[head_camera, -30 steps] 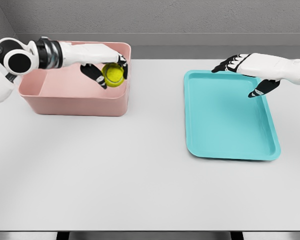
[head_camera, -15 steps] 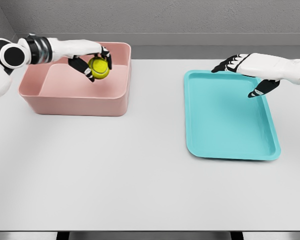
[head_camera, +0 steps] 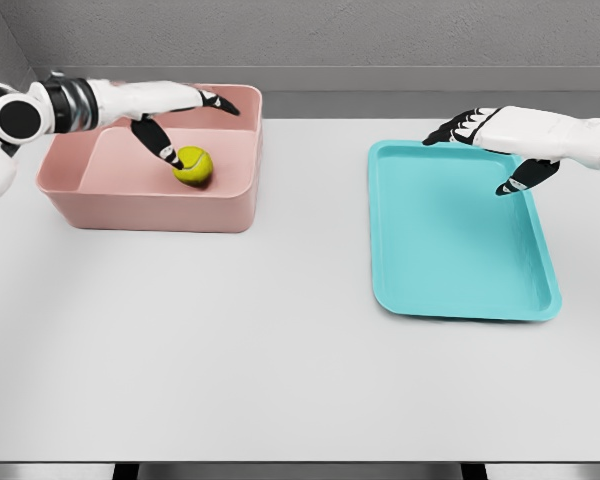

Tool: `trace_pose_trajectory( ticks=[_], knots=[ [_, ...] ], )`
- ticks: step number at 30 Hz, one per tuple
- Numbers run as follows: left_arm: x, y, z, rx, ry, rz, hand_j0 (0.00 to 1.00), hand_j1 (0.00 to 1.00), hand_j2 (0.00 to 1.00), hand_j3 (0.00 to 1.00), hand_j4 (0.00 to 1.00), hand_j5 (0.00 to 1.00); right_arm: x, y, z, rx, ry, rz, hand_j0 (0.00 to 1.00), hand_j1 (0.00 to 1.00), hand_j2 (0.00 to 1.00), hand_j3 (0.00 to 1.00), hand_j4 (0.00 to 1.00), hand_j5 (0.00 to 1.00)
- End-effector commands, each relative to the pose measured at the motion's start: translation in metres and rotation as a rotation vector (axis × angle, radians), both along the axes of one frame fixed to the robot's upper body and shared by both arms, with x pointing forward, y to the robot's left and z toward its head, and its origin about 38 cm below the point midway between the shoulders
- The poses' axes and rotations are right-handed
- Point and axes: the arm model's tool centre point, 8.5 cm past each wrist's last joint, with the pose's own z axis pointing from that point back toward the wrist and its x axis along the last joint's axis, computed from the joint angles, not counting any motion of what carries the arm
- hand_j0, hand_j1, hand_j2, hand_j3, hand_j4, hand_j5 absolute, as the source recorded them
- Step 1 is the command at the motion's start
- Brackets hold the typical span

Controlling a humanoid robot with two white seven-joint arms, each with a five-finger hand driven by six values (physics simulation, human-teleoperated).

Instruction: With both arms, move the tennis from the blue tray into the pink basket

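On the white surface point(head_camera: 280, 350) we count three things: one pink basket point(head_camera: 150, 205) at the far left, one blue tray point(head_camera: 460, 240) at the right, and one yellow-green tennis ball point(head_camera: 193, 165). We see the ball lying inside the basket, on its floor toward the right half, near the front wall and apart from the right wall. We see no other ball anywhere, and the tray's flat bed holds nothing. Two white arms with dark-tipped fingers are visible, one from each side. Our left hand point(head_camera: 170, 110) reaches over the basket from the left edge, its fingers spread and released: the long fingers stretch toward the basket's back right corner, while the thumb points down, its tip just beside the upper left of the ball; whether it touches the ball we cannot tell. The hand grips nothing. Our right hand point(head_camera: 500, 135) comes in from the right edge and hovers over the far right corner of the tray, fingers loosely extended and apart, one digit hanging down toward the tray's rim; it holds nothing as well. Basket and tray sit well apart, with bare surface between them.
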Motion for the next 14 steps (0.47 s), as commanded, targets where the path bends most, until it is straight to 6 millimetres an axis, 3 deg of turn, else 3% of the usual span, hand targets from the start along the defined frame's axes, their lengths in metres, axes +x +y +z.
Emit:
trace_pose_trajectory(
  ticks=[1, 5, 10, 14],
  knots=[
    [-0.026, 0.001, 0.036, -0.045, -0.100, -0.157, 1.00, 1.00, 1.00, 1.00, 1.00, 1.00, 0.000, 0.000, 0.001, 0.007, 0.000, -0.003, 1.00, 1.00, 1.00, 1.00, 1.00, 1.00],
    [-0.061, 0.006, 0.052, -0.087, -0.125, -0.236, 1.00, 1.00, 1.00, 1.00, 1.00, 1.00, 0.000, 0.000, 0.001, 0.007, 0.000, -0.003, 1.00, 1.00, 1.00, 1.00, 1.00, 1.00],
    [-0.095, 0.061, 0.036, -0.047, -0.086, -0.171, 1.00, 1.00, 1.00, 1.00, 1.00, 1.00, 0.000, 0.000, 0.001, 0.007, 0.000, -0.003, 1.00, 1.00, 1.00, 1.00, 1.00, 1.00],
    [-0.102, 0.084, 0.032, -0.034, -0.077, -0.121, 1.00, 1.00, 1.00, 1.00, 1.00, 1.00, 0.000, 0.000, 0.002, 0.007, -0.001, -0.003, 1.00, 1.00, 1.00, 1.00, 1.00, 1.00]
  ],
)
